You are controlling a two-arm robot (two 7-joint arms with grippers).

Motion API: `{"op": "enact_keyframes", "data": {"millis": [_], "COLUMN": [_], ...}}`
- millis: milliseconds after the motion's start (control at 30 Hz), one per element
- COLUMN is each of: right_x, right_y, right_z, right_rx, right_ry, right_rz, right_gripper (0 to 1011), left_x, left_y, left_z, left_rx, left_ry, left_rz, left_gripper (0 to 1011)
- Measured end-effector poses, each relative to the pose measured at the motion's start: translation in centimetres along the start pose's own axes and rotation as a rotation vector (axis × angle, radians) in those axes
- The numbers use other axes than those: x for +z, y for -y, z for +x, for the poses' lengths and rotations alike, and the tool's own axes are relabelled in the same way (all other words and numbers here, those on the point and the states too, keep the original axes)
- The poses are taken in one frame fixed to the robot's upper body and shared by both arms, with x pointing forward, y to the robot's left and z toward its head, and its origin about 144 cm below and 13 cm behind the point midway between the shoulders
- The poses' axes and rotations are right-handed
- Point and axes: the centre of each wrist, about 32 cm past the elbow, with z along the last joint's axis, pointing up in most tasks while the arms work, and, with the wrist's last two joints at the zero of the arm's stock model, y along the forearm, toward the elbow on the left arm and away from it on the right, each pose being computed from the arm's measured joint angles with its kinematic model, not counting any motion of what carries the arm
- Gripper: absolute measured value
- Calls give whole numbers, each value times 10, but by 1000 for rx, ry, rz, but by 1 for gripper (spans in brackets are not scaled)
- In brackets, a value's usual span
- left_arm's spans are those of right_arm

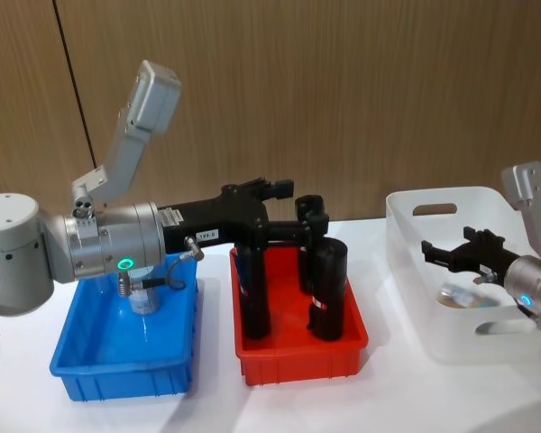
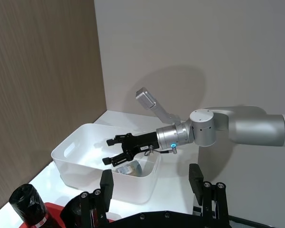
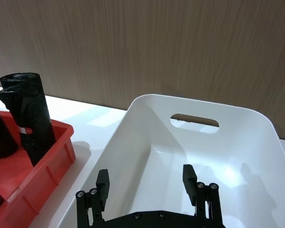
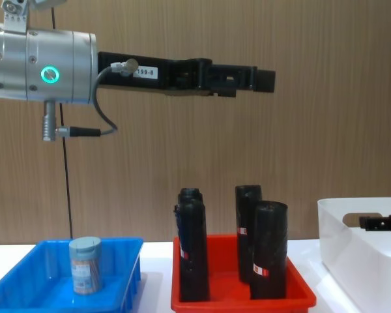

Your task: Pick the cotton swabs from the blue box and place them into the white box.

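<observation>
Tabletop (image 1: 216,401) blue box (image 1: 117,379): cotton swabs (image 1: 145,298) (upright).

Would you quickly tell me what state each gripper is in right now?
Left gripper: open, holding nothing, high above the red tray.
Right gripper: open, empty, over the white box.

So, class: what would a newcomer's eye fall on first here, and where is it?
The left tool, open and empty, stretched high above the red tray of black cylinders. Then the right tool, open over the white box, where one cotton swab jar lies; a second jar stands in the blue box.
</observation>
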Motion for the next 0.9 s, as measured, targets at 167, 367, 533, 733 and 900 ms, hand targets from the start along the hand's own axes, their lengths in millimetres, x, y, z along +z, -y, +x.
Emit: {"op": "enact_keyframes", "data": {"millis": [167,367,533,733,900], "right_x": [0,0,2,5,10], "right_y": [-1,-1,0,3,10], "right_z": [1,2,2,1,-2], "right_rx": [-3,-6,-8,-14,-22], "right_ry": [-4,-6,-5,-3,7], "right_rz": [-1,4,15,40,77], "right_gripper": [1001,1001,1001,1001,1001], "left_x": [0,0,0,0,0], "left_y": [0,0,0,0,0], "left_z": [0,0,0,0,0], "left_rx": [0,0,0,0,0], "left_ry": [0,0,0,0,0], "left_rz": [0,0,0,0,0], "left_gripper": [1004,1004,1004,1004,1004]}}
